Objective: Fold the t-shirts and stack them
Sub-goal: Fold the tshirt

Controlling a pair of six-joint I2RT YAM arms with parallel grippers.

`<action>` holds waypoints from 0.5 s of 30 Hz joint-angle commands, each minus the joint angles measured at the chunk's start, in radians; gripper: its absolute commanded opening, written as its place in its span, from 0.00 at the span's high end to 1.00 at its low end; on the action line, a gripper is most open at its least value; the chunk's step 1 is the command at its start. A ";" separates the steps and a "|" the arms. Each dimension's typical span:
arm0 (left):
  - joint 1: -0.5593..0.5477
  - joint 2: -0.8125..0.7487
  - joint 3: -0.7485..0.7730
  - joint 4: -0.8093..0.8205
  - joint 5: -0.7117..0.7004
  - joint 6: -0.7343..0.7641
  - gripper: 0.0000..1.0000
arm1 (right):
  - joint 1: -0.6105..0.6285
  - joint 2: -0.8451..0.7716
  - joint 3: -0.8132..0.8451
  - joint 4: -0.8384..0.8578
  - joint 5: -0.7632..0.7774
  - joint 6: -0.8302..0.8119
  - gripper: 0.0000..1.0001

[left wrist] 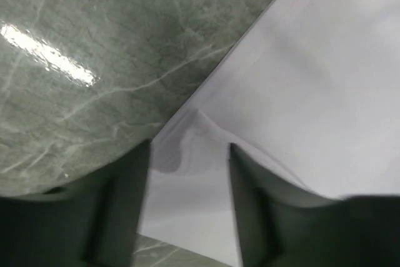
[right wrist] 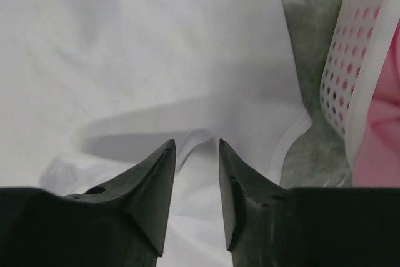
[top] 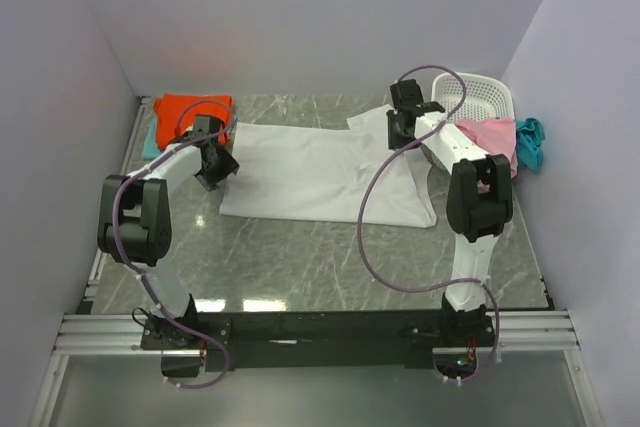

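White shirt (top: pixel 320 172) was seen spread flat across the middle of the table (top: pixel 320 257), its long axis laid left to right. The sleeves were flared at the right end, so the neck was judged to point toward the basket (top: pixel 480 92) and the hem toward the left.

The left end effector (left wrist: pixel 189 154) was held low over the shirt's left edge, its jaws parted, with a corner of the cloth lying slack on the table between them and raised into a small ridge. Nothing was gripped there. The right end effector (right wrist: pixel 197 148) was set over the far right part of the shirt, close to the basket wall. Its jaws were parted only narrowly, a soft crease was seen just ahead of them, and no cloth was pinched.

Both ends were judged to be covered in this way so that the shirt could be kept straight and square for a fold along its length.

An orange shirt (top: pixel 190 107) was lying folded in the far left corner on top of an aqua shirt (top: pixel 150 139), which was judged to be the stack. A pink shirt (top: pixel 490 135) was draped over the basket's near side and a teal shirt lay bunched to the basket's right, both not yet folded
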 commanded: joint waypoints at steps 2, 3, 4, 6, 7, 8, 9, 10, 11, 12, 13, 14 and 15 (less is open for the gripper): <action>0.004 -0.025 0.072 -0.029 -0.048 0.003 0.20 | -0.008 0.019 0.130 -0.018 0.064 -0.020 0.54; 0.002 -0.048 0.066 -0.031 -0.046 0.003 0.07 | -0.008 -0.002 0.135 -0.028 0.066 -0.005 0.52; 0.002 -0.063 0.060 -0.028 -0.043 0.004 0.01 | -0.006 -0.021 0.127 -0.030 0.055 0.000 0.43; 0.001 -0.110 0.038 -0.025 -0.034 0.000 0.01 | -0.002 -0.095 0.057 0.002 0.017 0.017 0.31; -0.002 -0.127 0.029 -0.019 -0.028 -0.002 0.01 | 0.004 -0.122 0.026 0.011 0.006 0.028 0.27; -0.005 -0.155 0.021 -0.014 -0.014 -0.003 0.01 | 0.006 -0.148 -0.030 0.017 -0.019 0.038 0.26; -0.008 -0.169 0.004 -0.009 -0.002 0.000 0.01 | 0.007 -0.197 -0.063 0.030 -0.029 0.066 0.25; -0.019 -0.178 -0.002 0.004 0.010 0.014 0.01 | 0.011 -0.220 -0.094 0.036 -0.036 0.080 0.23; -0.025 -0.183 -0.006 0.006 0.021 0.020 0.01 | 0.012 -0.243 -0.152 0.040 -0.042 0.097 0.22; -0.031 -0.181 0.000 -0.003 0.021 0.020 0.00 | 0.015 -0.280 -0.183 0.044 -0.059 0.123 0.21; -0.047 -0.178 0.003 -0.011 0.023 0.015 0.00 | 0.018 -0.298 -0.213 0.053 -0.069 0.130 0.19; -0.056 -0.172 0.003 -0.008 0.029 0.020 0.01 | 0.024 -0.315 -0.274 0.062 -0.076 0.144 0.19; -0.064 -0.160 -0.002 -0.002 0.055 0.023 0.01 | 0.027 -0.344 -0.302 0.082 -0.083 0.173 0.19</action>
